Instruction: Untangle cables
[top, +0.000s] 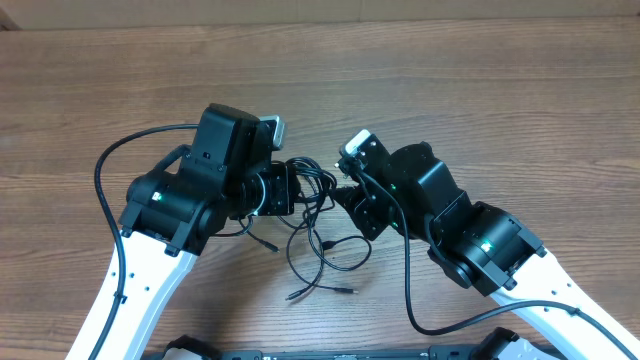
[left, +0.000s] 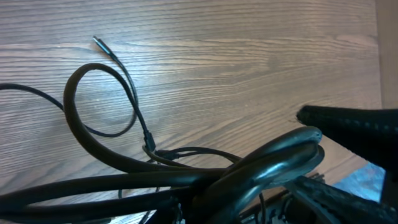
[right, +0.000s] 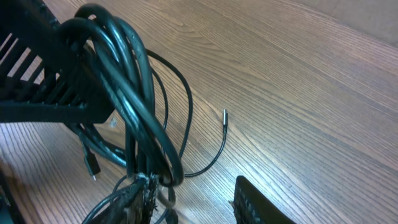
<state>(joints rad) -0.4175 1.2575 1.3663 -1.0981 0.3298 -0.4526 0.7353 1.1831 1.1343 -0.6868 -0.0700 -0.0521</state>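
Note:
The cables (top: 318, 232) are thin black cords bunched between my two grippers at the table's centre, with loose loops and plug ends trailing toward the front. My left gripper (top: 292, 188) is shut on the cables; in its wrist view the bundle (left: 186, 177) crosses right over the jaws and hides them. A thin cord with a silver tip (left: 96, 40) lies on the wood beyond. My right gripper (top: 345, 196) faces the left one, its jaws (right: 196, 200) standing apart with bare wood between them. The bundle (right: 134, 93) hangs against its left finger (right: 138, 198).
Thick black arm wires arc out at the left (top: 105, 165) and down at the right (top: 408, 290). A silver-tipped cord end (right: 224, 116) lies loose on the wooden table (top: 480, 90). A small black plug (right: 92, 167) dangles near the tabletop.

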